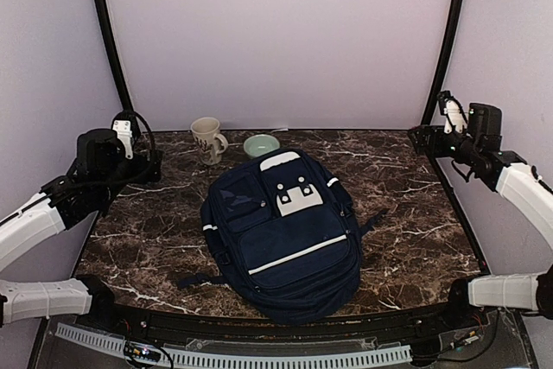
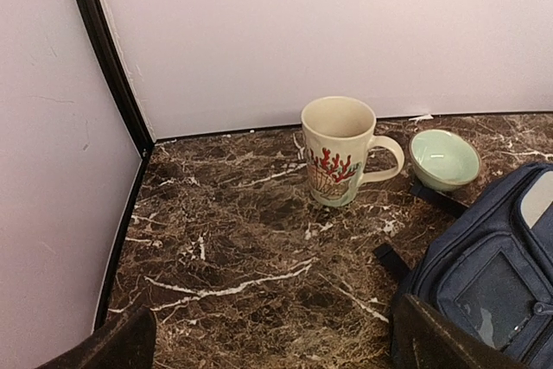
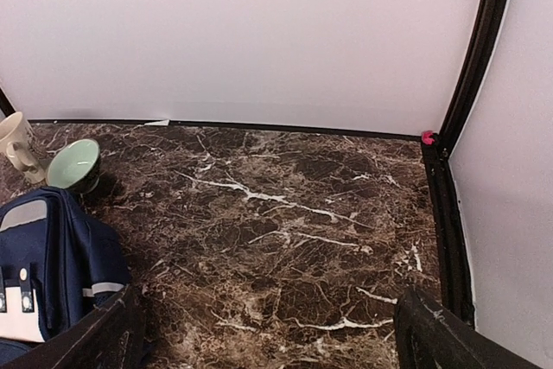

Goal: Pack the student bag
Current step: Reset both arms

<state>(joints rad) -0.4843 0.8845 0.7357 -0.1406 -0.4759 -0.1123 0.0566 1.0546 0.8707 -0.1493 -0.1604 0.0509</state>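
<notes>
Noted backpack (image 1: 281, 235) flat on surface (image 1: 415, 213), just in front of mug (image 1: 207, 140); bowl (image 1: 261, 145) beside mug. Found left claw (image 2: 276, 343) and right claw (image 3: 272, 334) spread wide, gripping nothing.

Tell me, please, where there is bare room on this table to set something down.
Widest bare marble: right of the student bag, out to the right edge. A smaller patch: left of the bag, in front of the mug. Crowded at the back: mug, bowl, bag top.
</notes>
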